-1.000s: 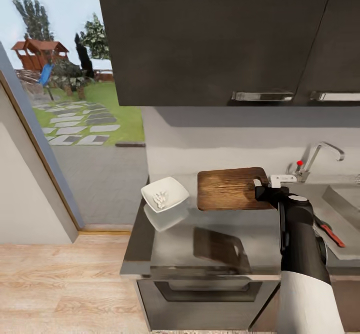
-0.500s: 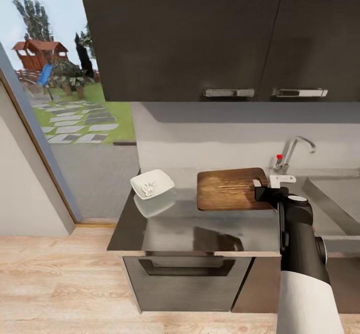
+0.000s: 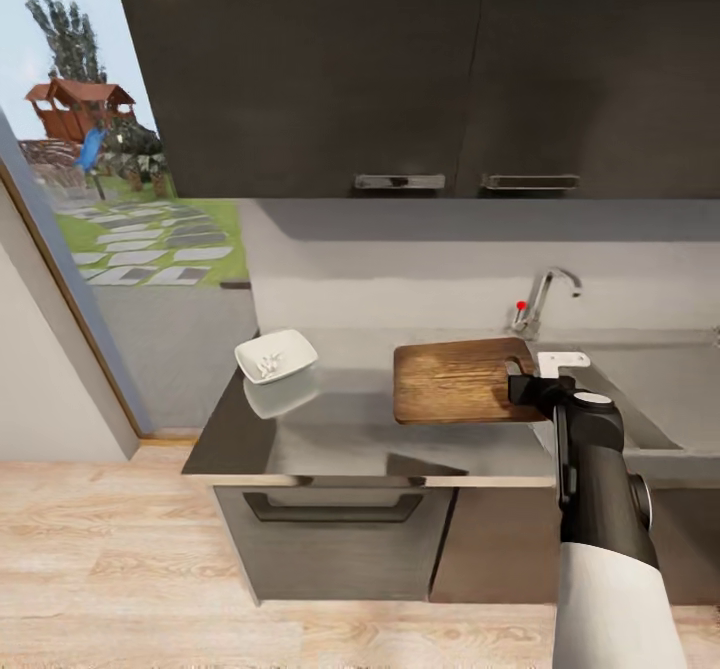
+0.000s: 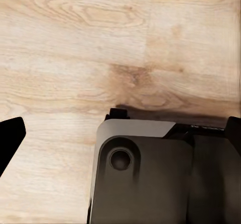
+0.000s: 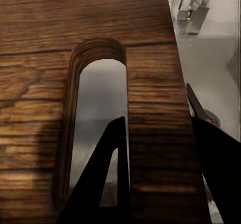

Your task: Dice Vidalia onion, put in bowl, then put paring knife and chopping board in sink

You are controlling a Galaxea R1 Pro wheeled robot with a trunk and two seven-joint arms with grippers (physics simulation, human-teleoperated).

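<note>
Over table (image 3: 350,439), at 9 o'clock from my right end effector (image 3: 530,381), chopping board (image 3: 462,379) held off surface, level. Right end effector clenched on board's slotted end: one finger (image 5: 108,176) through oval slot, other on outer edge. No readable writing; red dot on tap (image 3: 540,299). Bowl (image 3: 276,356) at 9 o'clock from board, well apart, white bits inside. Sink (image 3: 650,399) at 3 o'clock. Left end effector (image 4: 120,128) over wood floor (image 4: 75,48); cannot tell its state.
</note>
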